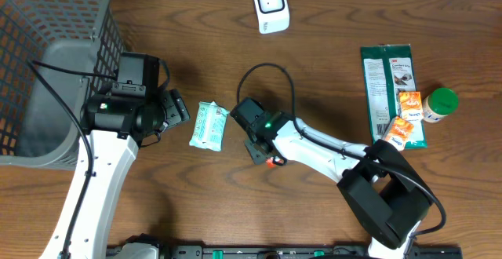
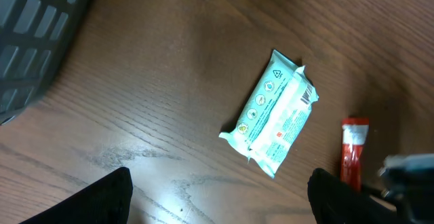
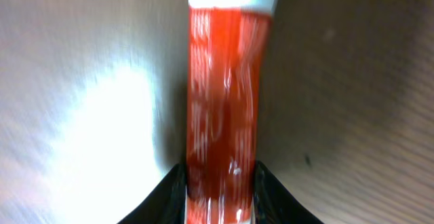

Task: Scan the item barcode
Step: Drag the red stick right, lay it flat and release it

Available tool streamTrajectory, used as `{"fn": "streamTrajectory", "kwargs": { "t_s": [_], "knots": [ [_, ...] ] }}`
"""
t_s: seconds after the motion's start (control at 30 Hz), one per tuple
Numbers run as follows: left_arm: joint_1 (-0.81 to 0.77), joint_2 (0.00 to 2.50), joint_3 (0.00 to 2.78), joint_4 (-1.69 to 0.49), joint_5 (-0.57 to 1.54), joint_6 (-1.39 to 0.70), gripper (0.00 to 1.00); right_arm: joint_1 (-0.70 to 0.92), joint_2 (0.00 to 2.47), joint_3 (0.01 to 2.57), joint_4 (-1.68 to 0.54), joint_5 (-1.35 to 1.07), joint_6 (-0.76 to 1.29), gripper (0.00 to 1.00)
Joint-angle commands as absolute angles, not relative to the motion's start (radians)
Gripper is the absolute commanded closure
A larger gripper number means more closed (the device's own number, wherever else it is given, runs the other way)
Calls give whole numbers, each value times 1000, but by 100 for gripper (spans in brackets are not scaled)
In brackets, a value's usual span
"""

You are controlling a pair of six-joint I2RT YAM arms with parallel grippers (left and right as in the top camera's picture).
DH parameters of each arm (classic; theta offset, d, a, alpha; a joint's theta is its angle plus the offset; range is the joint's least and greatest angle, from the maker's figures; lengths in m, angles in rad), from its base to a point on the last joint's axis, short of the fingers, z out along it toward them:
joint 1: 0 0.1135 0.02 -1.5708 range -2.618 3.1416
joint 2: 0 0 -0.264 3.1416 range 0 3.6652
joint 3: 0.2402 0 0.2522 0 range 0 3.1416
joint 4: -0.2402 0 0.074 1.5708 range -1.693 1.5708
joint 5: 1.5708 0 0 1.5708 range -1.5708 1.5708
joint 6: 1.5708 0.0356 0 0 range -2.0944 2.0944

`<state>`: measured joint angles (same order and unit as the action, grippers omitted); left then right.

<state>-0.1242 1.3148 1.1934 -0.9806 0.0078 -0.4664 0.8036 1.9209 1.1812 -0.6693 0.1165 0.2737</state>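
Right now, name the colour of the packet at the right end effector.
Red packet with a white end, clearest in the right wrist view.

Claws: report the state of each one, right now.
Left claw: open, holding nothing.
Right claw: closed on the tube.

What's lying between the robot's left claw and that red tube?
A pale-green wipes packet lies on the wooden table between the left gripper and the red tube. The left wrist view shows it best, the overhead too.
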Motion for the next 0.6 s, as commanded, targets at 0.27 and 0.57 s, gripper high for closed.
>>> {"fn": "streamTrajectory", "kwargs": {
  "t_s": [0.27, 0.57],
  "knots": [
    [-119, 1313, 1198, -983, -5, -456, 17, 810, 1883, 1197, -838, 183, -498, 55],
    [-119, 1313, 1198, -983, -5, -456, 17, 790, 1883, 1194, -820, 183, -528, 59]
  ]
}}
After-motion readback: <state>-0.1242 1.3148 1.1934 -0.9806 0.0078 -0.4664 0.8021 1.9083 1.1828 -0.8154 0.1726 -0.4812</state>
